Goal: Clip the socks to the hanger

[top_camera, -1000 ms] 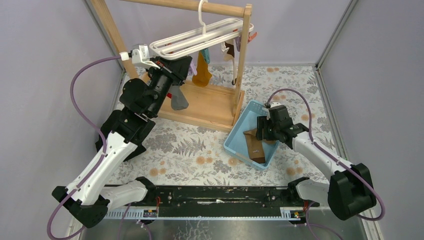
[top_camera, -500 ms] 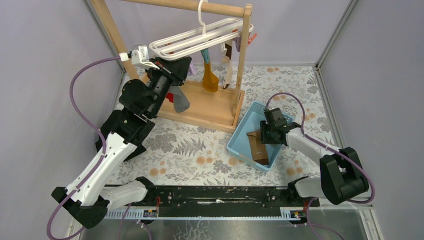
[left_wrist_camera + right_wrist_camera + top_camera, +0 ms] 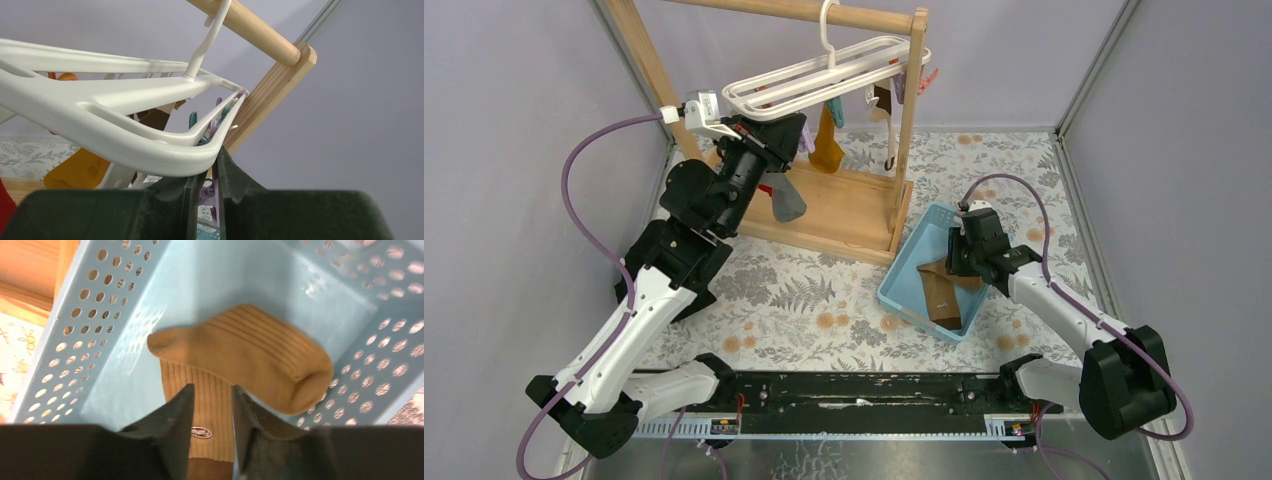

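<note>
The white hanger (image 3: 824, 75) hangs by its hook from the wooden rail; it also shows in the left wrist view (image 3: 100, 125). My left gripper (image 3: 800, 138) is at the hanger's near left end, its jaws (image 3: 206, 167) shut on the frame's end bar, a purple clip hanging free beyond. The lighter tan sock (image 3: 250, 355) lies folded in the blue basket (image 3: 100, 305) over the darker brown sock (image 3: 210, 471). My right gripper (image 3: 212, 392) is open low over the tan sock's ribbed cuff, one finger on each side. The socks (image 3: 939, 292) lie under the right gripper (image 3: 954, 265).
The wooden rail stand (image 3: 834, 215) rises at the back, with its post (image 3: 909, 130) next to the basket (image 3: 892, 292). A mustard sock (image 3: 828, 150) and a grey sock (image 3: 786, 202) hang from the hanger. More coloured clips (image 3: 927, 75) dangle at its far end.
The right arm's elbow swung in and back out while its gripper stayed over the basket. The mustard sock swung on the hanger. The left arm has not moved.
</note>
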You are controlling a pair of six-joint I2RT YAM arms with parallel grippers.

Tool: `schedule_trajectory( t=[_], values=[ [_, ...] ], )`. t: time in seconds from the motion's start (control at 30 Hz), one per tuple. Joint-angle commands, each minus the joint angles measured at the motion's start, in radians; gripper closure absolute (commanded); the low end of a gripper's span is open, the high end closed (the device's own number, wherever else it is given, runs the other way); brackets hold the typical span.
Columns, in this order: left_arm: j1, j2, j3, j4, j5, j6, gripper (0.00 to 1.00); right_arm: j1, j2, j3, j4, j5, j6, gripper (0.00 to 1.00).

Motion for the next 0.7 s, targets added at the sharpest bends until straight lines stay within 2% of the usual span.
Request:
schedule_trajectory(
  t=[0.0,0.07,0.13,0.27,0.37,0.43,0.53,0.67],
  values=[
    [0.009,-0.019,-0.008,0.038,0.002,0.003,1.00,0.013,0.042,0.065,-0.014,-0.003,-0.041,0.44],
    [0.009,-0.020,-0.006,0.035,-0.001,0.007,1.00,0.070,0.098,0.107,-0.065,0.077,-0.058,0.33],
    [0.009,-0.024,-0.007,0.033,-0.006,0.009,1.00,0.136,0.147,0.133,-0.081,0.148,-0.066,0.29],
    [0.009,-0.028,-0.004,0.032,-0.008,0.011,1.00,0.153,0.198,0.140,-0.060,0.131,-0.037,0.29],
    [0.009,-0.026,-0.001,0.030,-0.008,0.013,1.00,0.153,0.221,0.125,-0.050,0.155,-0.026,0.32],
    [0.009,-0.027,-0.001,0.029,-0.005,0.013,1.00,0.150,0.230,0.111,-0.037,0.181,-0.002,0.38],
    [0.009,-0.027,-0.001,0.029,-0.003,0.012,1.00,0.140,0.224,0.101,-0.024,0.179,0.025,0.52],
    [0.009,-0.030,-0.004,0.029,-0.004,0.011,1.00,0.128,0.176,0.098,-0.019,0.170,0.052,0.79]
  ],
)
